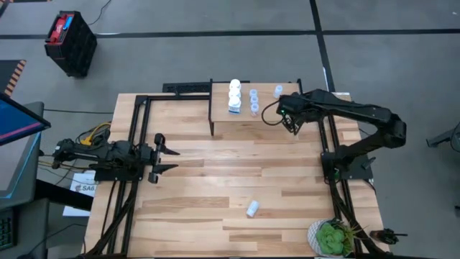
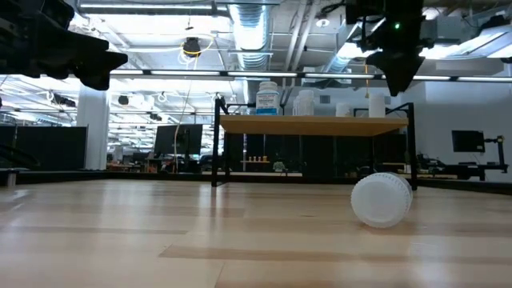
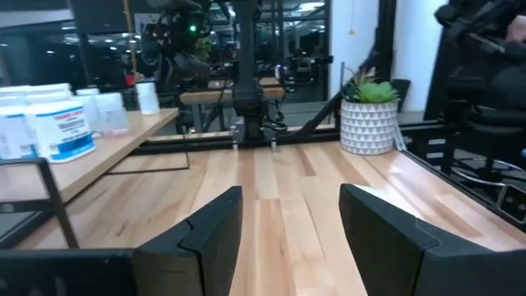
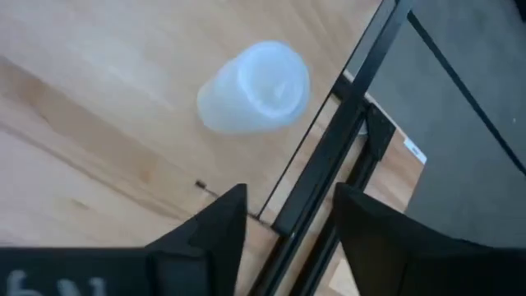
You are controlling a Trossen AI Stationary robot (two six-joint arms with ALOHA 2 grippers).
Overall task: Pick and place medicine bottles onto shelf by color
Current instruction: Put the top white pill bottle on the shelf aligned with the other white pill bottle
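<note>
Bottles on shelf (image 1: 244, 119) | low view: fallen bottle (image 2: 382, 200) | right pincer (image 4: 283, 218) parted, empty | left pincer (image 3: 288, 222) parted

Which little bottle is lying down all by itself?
The white bottle lying on its side on the big table's near part, close to the green plant. The other bottles stand upright together on the small shelf.

Bottles (image 1: 243, 99) upright on shelf (image 1: 262, 122) — one (image 1: 252, 209) toppled on tabletop.

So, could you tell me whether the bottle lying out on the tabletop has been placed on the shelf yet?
No, that bottle lies on its side on the table, far from the shelf.
</note>
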